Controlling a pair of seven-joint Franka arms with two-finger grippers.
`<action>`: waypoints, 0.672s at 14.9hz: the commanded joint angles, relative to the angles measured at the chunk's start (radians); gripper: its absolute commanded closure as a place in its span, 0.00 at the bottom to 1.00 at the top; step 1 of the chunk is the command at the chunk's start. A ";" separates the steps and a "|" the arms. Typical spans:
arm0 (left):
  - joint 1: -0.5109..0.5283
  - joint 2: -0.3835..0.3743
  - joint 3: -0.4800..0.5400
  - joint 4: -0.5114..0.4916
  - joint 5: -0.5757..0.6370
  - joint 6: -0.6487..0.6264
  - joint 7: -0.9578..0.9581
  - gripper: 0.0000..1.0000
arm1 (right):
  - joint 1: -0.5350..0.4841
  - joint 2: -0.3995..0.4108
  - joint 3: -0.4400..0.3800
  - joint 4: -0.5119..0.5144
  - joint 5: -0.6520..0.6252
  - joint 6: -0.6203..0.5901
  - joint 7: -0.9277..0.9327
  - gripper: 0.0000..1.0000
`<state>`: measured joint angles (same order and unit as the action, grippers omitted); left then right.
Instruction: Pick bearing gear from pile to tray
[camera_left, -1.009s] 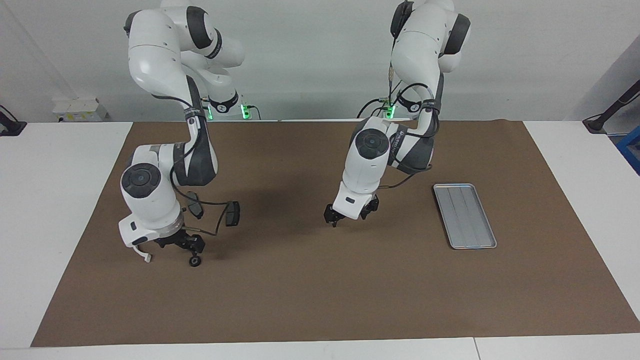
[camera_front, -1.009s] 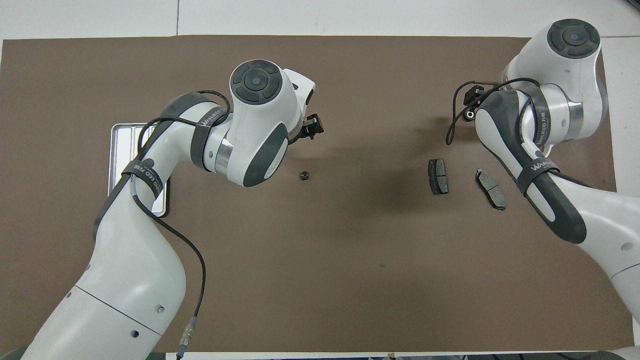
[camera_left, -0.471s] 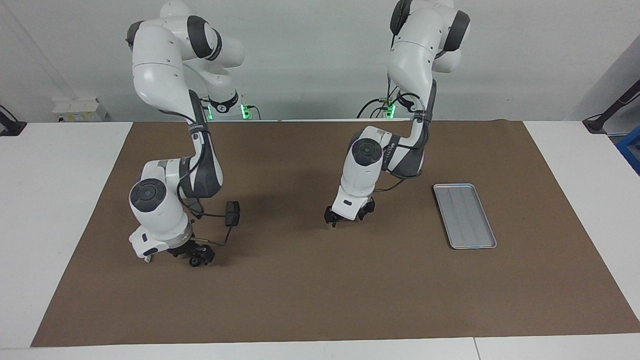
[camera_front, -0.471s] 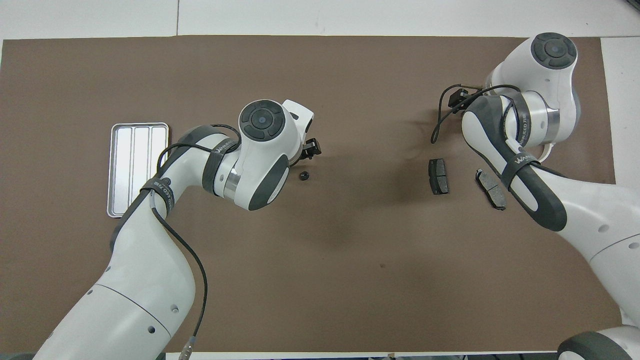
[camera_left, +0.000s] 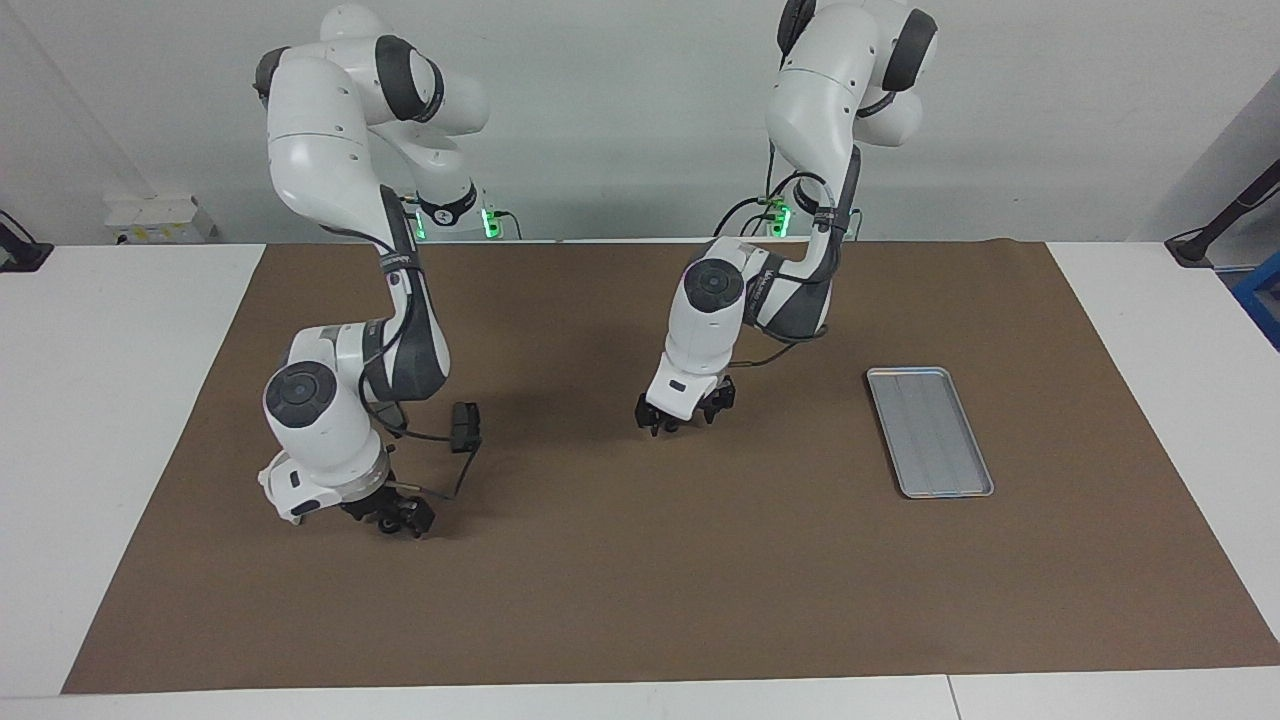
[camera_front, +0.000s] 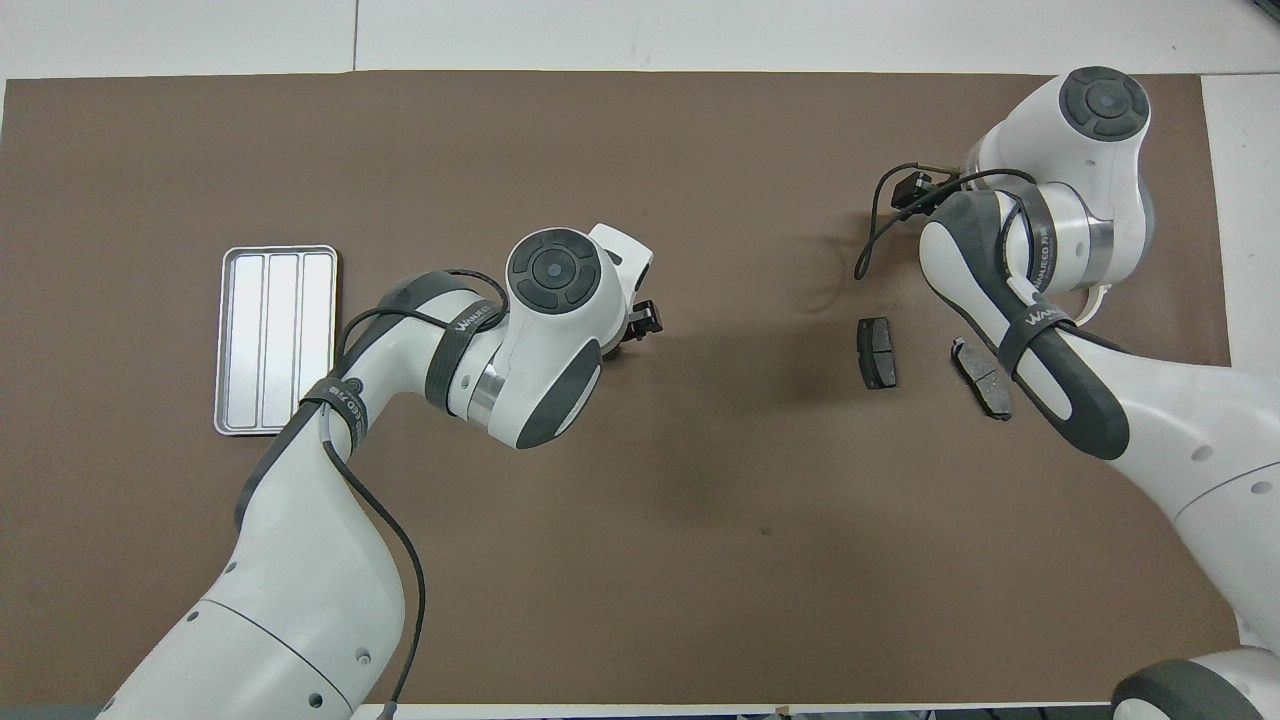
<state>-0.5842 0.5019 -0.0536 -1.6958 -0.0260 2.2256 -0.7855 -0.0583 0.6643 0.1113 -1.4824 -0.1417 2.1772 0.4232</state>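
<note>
Left end effector (camera_left: 683, 421) spread above brown mat; ribbed silver tray (camera_left: 930, 431) apart.

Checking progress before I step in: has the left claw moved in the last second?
Yes. In the facing view the left claw has drawn away from the tray, toward the robots.

Silver-grey tray (camera_left: 930, 432) with lengthwise ridges, dark grey brake pads (camera_front: 877, 352), brown mat (camera_left: 640, 580).

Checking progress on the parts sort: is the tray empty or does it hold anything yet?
Empty. The tray shows only its bare ribbed floor in both views, with no part inside.
</note>
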 joint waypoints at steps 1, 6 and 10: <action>-0.031 -0.034 0.017 -0.048 -0.008 0.031 -0.023 0.00 | -0.015 0.014 0.008 0.004 0.008 0.013 0.009 0.03; -0.032 -0.036 0.017 -0.062 -0.008 0.037 -0.023 0.00 | -0.015 0.011 0.008 -0.013 0.010 -0.010 0.011 0.03; -0.034 -0.051 0.018 -0.123 -0.008 0.092 -0.023 0.00 | -0.018 0.009 0.008 -0.012 0.008 -0.010 0.008 0.34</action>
<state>-0.6018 0.5000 -0.0517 -1.7345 -0.0260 2.2651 -0.7970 -0.0605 0.6746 0.1099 -1.4876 -0.1396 2.1734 0.4233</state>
